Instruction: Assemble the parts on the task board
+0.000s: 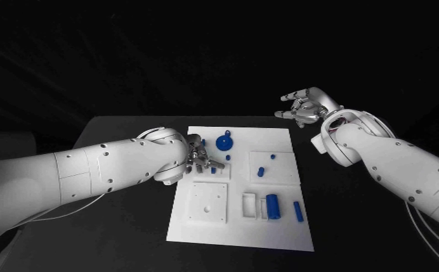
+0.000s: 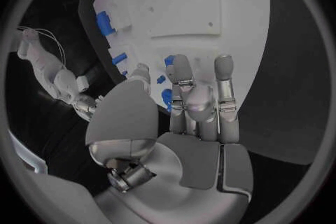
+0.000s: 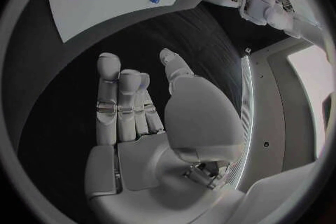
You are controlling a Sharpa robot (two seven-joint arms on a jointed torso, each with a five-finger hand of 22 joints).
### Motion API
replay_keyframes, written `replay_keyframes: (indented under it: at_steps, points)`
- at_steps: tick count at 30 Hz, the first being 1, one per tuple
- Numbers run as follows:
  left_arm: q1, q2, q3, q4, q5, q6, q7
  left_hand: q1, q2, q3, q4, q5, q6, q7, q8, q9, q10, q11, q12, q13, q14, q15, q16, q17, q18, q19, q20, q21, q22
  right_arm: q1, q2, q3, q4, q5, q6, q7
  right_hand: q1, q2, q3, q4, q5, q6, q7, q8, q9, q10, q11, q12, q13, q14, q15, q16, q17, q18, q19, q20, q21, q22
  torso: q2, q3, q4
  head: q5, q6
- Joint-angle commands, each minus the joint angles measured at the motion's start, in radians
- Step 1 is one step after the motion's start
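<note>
White task board [image 1: 275,227] lies mid-table; the left hand [image 1: 196,159] moves above its left edge, fingers together over a small blue part [image 1: 214,170], grip undeterminable. Right hand [image 1: 306,106] hovers off the far right corner, fingers apart, holding nothing.

Black table [image 1: 119,129] (bearing white task board [image 1: 275,221])

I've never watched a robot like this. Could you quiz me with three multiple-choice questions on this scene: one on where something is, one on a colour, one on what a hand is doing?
1. Where is the left hand?
A. Over the task board's left part
B. Off the table
C. Touching the other hand

2. What colour is the round disc part near the board's far edge?
A. Red
B. Blue
C. Green

3. What is the right hand doing?
A. Gripping a part
B. Pressing on the board
C. Raised beyond the board's far right corner, holding nothing

Key: 1 A, the head view shows it over the board. 2 B, it looks blue. 3 C, the right wrist view shows spread, empty fingers.
</note>
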Motion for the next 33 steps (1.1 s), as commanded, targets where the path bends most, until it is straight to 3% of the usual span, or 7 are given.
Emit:
replay_keyframes:
  at_steps: [1,6,8,12,15,22,33]
  points:
    - [0.009,-0.004,0.013,0.006,0.008,0.022,0.000,-0.010,0.000,-0.007,0.000,-0.002,0.000,0.003,-0.005,0.001,0.050,0.002,-0.007,-0.002,0.003,-0.007,-0.006,-0.004,-0.009,0.002,-0.007,-0.005,0.016,-0.001,0.001,0.001,-0.002,0.010,-0.007,0.010,-0.002,-0.003,-0.003,0.005,0.001,-0.006,0.001,-0.004,0.000,-0.007,-0.003,0.002,-0.001,-0.004,-0.003,-0.006,-0.001,0.010,0.019,0.002,-0.005,0.038,0.001,0.0004,-0.0008,0.002,0.004]
    - [0.036,-0.009,0.043,-0.012,0.048,0.036,0.005,0.034,0.053,0.035,-0.008,0.072,-0.040,0.020,-0.050,-0.055,0.044,0.012,-0.041,-0.009,-0.021,-0.002,-0.046,-0.070,-0.014,-0.011,-0.006,-0.021,0.011,-0.001,0.002,0.001,-0.009,0.017,-0.007,0.012,-0.002,-0.003,-0.003,0.005,0.001,-0.006,0.001,-0.004,0.000,-0.007,-0.003,0.002,-0.001,-0.004,-0.003,-0.006,-0.001,0.010,0.019,0.002,-0.005,0.038,0.001,0.0002,-0.0011,0.003,0.010]
    - [0.051,-0.002,0.053,-0.046,0.079,0.051,0.012,0.058,0.087,0.028,-0.034,0.138,-0.053,0.039,-0.118,-0.225,0.043,0.018,-0.067,-0.004,-0.030,0.003,-0.074,-0.121,-0.016,-0.013,-0.005,-0.035,0.010,-0.001,0.002,0.001,-0.010,0.019,-0.008,0.013,-0.002,-0.002,-0.003,0.008,0.003,-0.003,0.000,-0.004,0.000,-0.006,-0.003,0.003,-0.001,-0.004,-0.004,-0.006,-0.001,0.010,0.020,0.001,-0.005,0.038,0.001,0.0004,-0.0017,0.002,0.013]
    - [0.075,0.023,0.061,-0.136,0.163,0.090,0.041,0.074,0.173,0.009,-0.116,0.221,-0.124,0.062,-0.163,-0.358,0.022,0.028,-0.108,-0.003,-0.047,0.004,-0.117,-0.191,-0.020,-0.010,-0.008,-0.050,0.008,-0.001,0.003,0.001,-0.011,0.022,-0.008,0.014,-0.004,-0.001,-0.003,0.010,0.006,-0.002,0.000,-0.004,0.000,-0.006,-0.003,0.003,-0.001,-0.003,-0.004,-0.006,-0.001,0.009,0.020,0.001,-0.004,0.038,0.005,-0.0001,-0.0049,0.003,0.018]
    - [0.087,0.043,0.064,-0.196,0.205,0.113,0.052,0.081,0.227,-0.037,-0.188,0.271,-0.166,0.084,-0.157,-0.601,0.001,0.037,-0.124,0.008,-0.040,0.014,-0.124,-0.218,-0.012,-0.003,0.002,-0.067,0.006,-0.001,0.004,0.001,-0.010,0.023,-0.008,0.014,-0.004,-0.001,-0.003,0.011,0.009,-0.003,0.000,-0.004,0.000,-0.006,-0.003,0.003,-0.001,-0.003,-0.004,-0.006,-0.001,0.009,0.020,0.001,-0.005,0.038,0.008,-0.0010,-0.0076,0.003,0.020]
    - [0.107,0.094,0.066,-0.317,0.181,0.156,0.075,0.055,0.219,-0.072,-0.193,0.212,-0.209,0.099,-0.084,-0.791,-0.005,0.042,-0.124,0.028,-0.046,0.021,-0.107,-0.238,-0.005,0.004,0.009,-0.083,0.015,-0.001,0.004,0.001,-0.006,0.023,-0.008,0.015,-0.004,-0.001,-0.004,0.011,0.012,-0.003,0.000,-0.004,0.000,-0.006,-0.003,0.003,-0.001,-0.003,-0.004,-0.006,-0.001,0.009,0.021,0.001,-0.003,0.039,0.018,-0.0025,-0.0149,0.010,0.028]
    - [0.113,0.165,0.066,-0.469,0.083,0.232,0.108,0.049,0.194,-0.051,-0.173,0.197,-0.238,0.096,0.009,-0.828,-0.009,0.040,-0.118,0.037,-0.049,0.021,-0.095,-0.250,-0.006,0.008,0.009,-0.092,0.016,-0.001,0.008,0.001,0.001,0.021,-0.007,0.010,-0.003,-0.001,-0.003,0.011,0.012,-0.002,0.000,-0.004,0.000,-0.005,-0.004,0.003,-0.001,-0.002,-0.004,-0.005,-0.001,0.009,0.022,0.001,-0.001,0.039,0.031,-0.0043,-0.0260,0.019,0.040]
